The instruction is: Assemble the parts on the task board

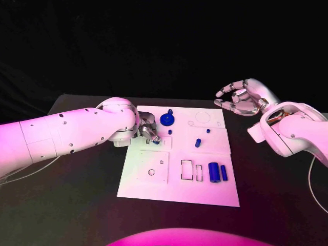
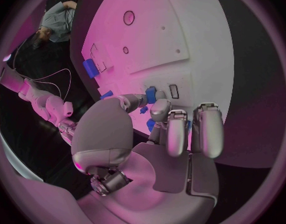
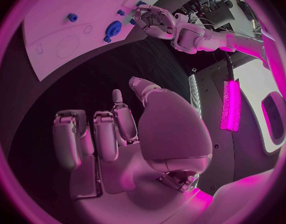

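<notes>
The worktop is black, and the room behind it is dark. A white board lies flat in the middle of the worktop. It has thin outlines drawn on it, some round and some square.

Small blue parts sit on the board. A round blue part is near the far edge, with a tiny blue peg just behind it. Another little blue part sits near the middle. Two long blue parts lie side by side near the right edge of the board, close to an empty box outline.

The left hand comes in from the left and is low over the far left part of the board, just beside the round blue part. In the left wrist view its fingers are curled down toward the board with small blue parts right at the tips. I cannot tell if they are pinching one.

The right hand is up in the air past the far right corner of the board, well apart from the parts. Its fingers are spread a bit, gently bent, and hold nothing.
</notes>
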Controlling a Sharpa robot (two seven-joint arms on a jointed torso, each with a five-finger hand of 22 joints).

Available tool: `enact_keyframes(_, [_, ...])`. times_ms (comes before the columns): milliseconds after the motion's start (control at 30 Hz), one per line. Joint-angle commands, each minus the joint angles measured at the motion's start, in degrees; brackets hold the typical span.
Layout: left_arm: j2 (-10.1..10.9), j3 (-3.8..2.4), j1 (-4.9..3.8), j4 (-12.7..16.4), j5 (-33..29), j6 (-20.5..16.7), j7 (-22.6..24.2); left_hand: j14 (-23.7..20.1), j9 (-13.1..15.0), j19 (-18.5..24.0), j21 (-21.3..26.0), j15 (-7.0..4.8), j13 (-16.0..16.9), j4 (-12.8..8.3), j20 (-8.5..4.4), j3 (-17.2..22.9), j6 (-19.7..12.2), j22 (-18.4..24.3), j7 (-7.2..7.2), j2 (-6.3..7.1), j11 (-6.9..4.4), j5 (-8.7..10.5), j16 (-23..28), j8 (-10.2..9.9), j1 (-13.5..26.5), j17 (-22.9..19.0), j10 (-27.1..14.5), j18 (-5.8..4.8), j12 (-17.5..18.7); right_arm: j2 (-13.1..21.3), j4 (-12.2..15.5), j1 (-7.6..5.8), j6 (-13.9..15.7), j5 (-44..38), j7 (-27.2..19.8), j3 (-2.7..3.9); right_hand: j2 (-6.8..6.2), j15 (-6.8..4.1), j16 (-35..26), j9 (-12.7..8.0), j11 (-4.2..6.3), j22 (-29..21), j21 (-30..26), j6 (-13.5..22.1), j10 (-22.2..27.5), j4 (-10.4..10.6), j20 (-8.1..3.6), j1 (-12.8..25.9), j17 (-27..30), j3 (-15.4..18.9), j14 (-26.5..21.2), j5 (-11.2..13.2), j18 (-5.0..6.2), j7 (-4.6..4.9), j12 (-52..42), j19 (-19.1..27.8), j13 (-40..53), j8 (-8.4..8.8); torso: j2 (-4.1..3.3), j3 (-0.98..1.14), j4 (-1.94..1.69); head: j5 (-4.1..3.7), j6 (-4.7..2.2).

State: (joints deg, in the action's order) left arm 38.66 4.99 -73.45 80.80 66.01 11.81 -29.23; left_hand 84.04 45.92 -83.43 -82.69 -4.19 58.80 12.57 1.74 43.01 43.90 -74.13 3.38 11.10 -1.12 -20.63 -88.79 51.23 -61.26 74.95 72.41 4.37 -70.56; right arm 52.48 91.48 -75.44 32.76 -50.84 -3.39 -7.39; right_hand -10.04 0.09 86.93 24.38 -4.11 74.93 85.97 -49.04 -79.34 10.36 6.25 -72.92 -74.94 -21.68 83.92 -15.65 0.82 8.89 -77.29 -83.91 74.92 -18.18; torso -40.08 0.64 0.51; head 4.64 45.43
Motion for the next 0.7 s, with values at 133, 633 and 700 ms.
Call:
enact_keyframes(133, [0.05, 0.07, 0.19, 0.01, 0.39, 1.47, -0.30, 5.47, -0.07, 0.08, -0.18, -0.35, -0.07, -11.86, -0.35, 12.17, 0.49, -0.03, -0.21, -0.18, 0.00, -0.45, -0.21, 0.42, 0.63, 13.38, 0.49, -1.12, -0.28, 0.00, 0.01, 0.08, -0.58, -0.33, -0.31, 0.02, -0.05, -0.26, -0.21, 0.06, 0.14, 12.18, -0.25, 0.51, 0.09, 0.22, -0.31, 0.46, -6.16, -0.14, 4.08, -0.41, 0.38, -0.06, 0.23, -3.29, 1.55, -0.45, -0.01, 0.03, 0.05, 0.04, 0.00])
enact_keyframes(633, [-0.95, 0.07, 0.23, -1.28, 0.05, 3.18, -0.79, 5.49, 0.94, -0.08, -0.19, -0.88, -0.07, -9.54, -0.77, 10.48, 1.49, -0.27, -1.09, -0.75, -0.64, 0.42, -0.24, 1.07, 4.39, 13.41, 1.40, -1.18, -0.44, 0.19, 0.11, 0.09, -0.55, -0.33, -0.31, 0.02, -0.07, -0.27, -0.24, 0.07, 0.15, 12.15, -0.31, 0.52, 0.13, 0.23, -0.31, 0.48, -6.10, -0.17, 4.07, -0.41, 0.40, -0.06, 0.29, -3.26, 1.49, -0.48, -0.03, 0.04, 0.09, 0.03, 0.19])
enact_keyframes(700, [-1.07, 0.07, 0.27, -1.44, -0.01, 3.36, -0.81, 5.49, 1.06, -0.06, -0.12, -0.99, -0.03, -9.00, -0.86, 9.64, 1.70, -0.18, -1.27, -0.77, -0.77, 0.55, -0.24, 1.09, 5.15, 13.41, 1.49, -1.16, -0.47, 0.23, 0.13, 0.09, -0.55, -0.33, -0.31, 0.02, -0.07, -0.27, -0.24, 0.07, 0.15, 12.15, -0.31, 0.52, 0.13, 0.23, -0.31, 0.48, -6.10, -0.17, 4.07, -0.41, 0.40, -0.06, 0.29, -3.26, 1.49, -0.48, -0.02, 0.07, 0.08, 0.01, 0.24])
